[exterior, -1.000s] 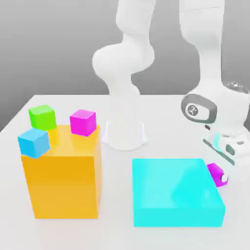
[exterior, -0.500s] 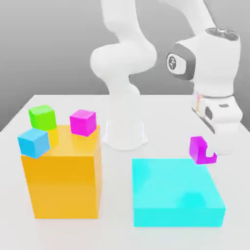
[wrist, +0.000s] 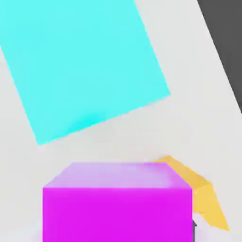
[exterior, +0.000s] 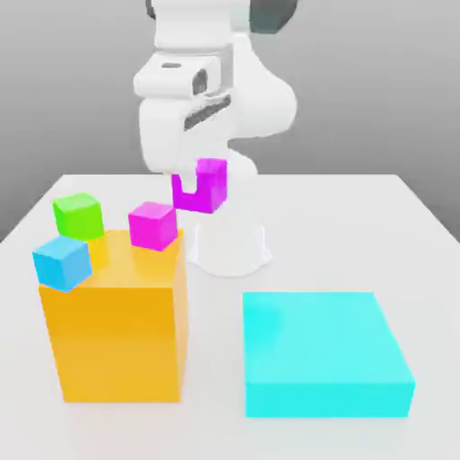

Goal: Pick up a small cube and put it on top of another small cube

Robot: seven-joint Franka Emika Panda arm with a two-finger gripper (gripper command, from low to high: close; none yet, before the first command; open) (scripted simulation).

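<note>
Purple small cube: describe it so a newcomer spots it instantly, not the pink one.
Start at the tall orange block on the exterior view's left, which carries three small cubes. Look above and just right of its top, where the white arm's claw holds the small purplish-magenta cube in the air. Unlike the pinker magenta cube resting on the orange block, it touches no surface and is more violet.

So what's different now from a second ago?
The arm has swung from beside the cyan block across to the exterior view's left and risen, carrying the purple cube clamped in its jaws. The gripper now hangs above the table, near the pink cube on the orange block. The green, blue and pink cubes and both blocks stayed put.
</note>
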